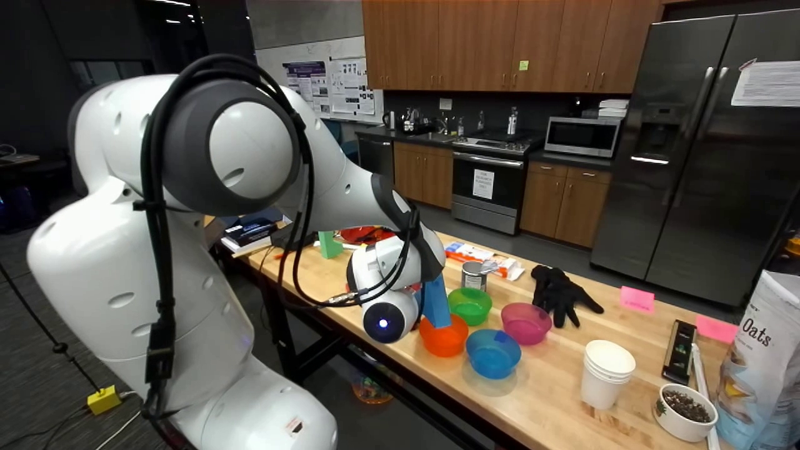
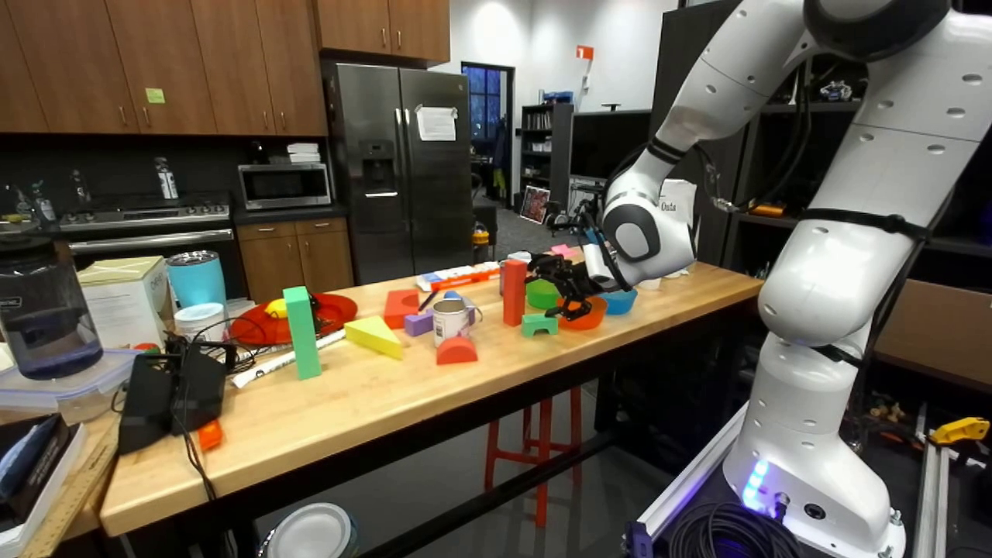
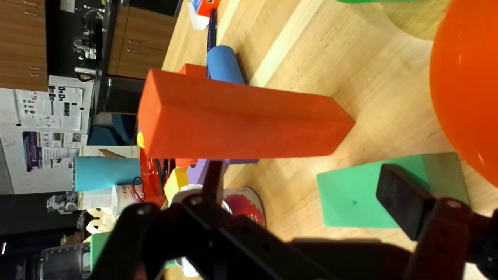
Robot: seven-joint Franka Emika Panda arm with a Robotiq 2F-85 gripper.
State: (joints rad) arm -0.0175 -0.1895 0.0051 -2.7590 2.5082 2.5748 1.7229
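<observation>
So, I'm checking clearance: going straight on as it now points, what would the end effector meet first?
Most likely the tall, upright red rectangular block, which stands ahead of the open end effector. Depth is hard to judge, and the small green arch-shaped block also lies close.

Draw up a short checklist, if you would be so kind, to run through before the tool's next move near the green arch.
1. Tool open: ok, fingers apart.
2. Tool empty: ok, nothing gripped.
3. Tall red block upright: ok.
4. Green arch fully visible in the wrist view: not ok, one finger covers part of it.
5. Green arch untouched by that finger: cannot tell.
6. Orange bowl upright: ok.
</observation>
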